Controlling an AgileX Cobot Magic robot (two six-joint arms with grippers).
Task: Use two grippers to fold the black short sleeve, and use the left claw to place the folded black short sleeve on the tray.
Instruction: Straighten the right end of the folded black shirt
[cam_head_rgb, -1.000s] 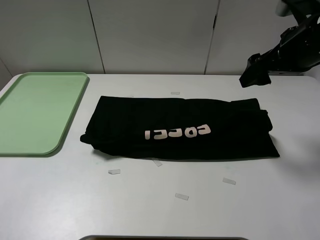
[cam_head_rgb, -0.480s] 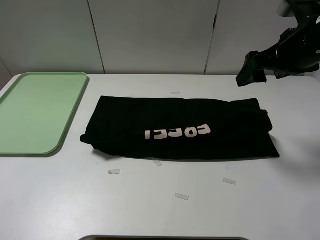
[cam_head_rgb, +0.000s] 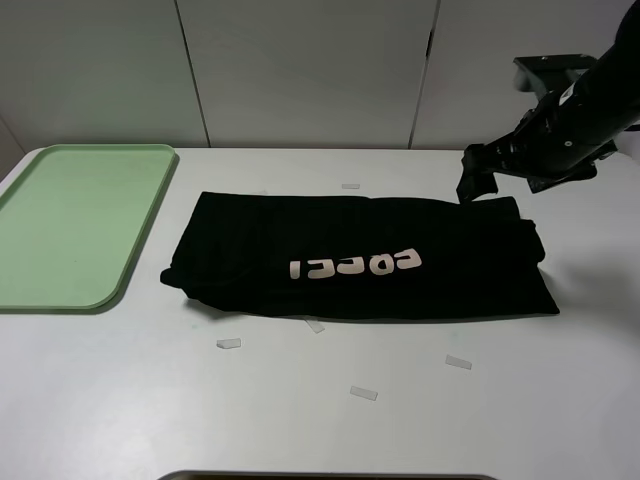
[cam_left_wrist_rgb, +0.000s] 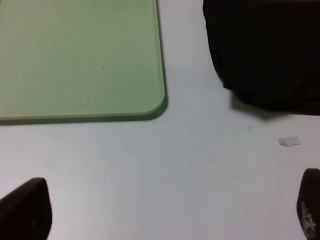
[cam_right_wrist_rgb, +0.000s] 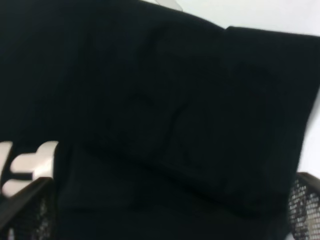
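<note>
Worktop (cam_head_rgb: 330, 430), white and flat, under everything. Large black cloth short sleeve (cam_head_rgb: 350, 235), folded into a long band, lying mid-worktop, near pale mint-green plastic tray (cam_head_rgb: 70, 225). Probably soft, light, floppy; best pinched at end corners. Right black claw gripper (cam_head_rgb: 472, 186) spread wide, empty, above far right corner; left gripper (cam_left_wrist_rgb: 167, 220) likewise spread, empty.

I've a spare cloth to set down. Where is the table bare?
Bare table left of the tape scraps, near edge; also the strip between tray and black short sleeve. Crowded: the shirt's far right corner, where the right gripper hovers.
</note>
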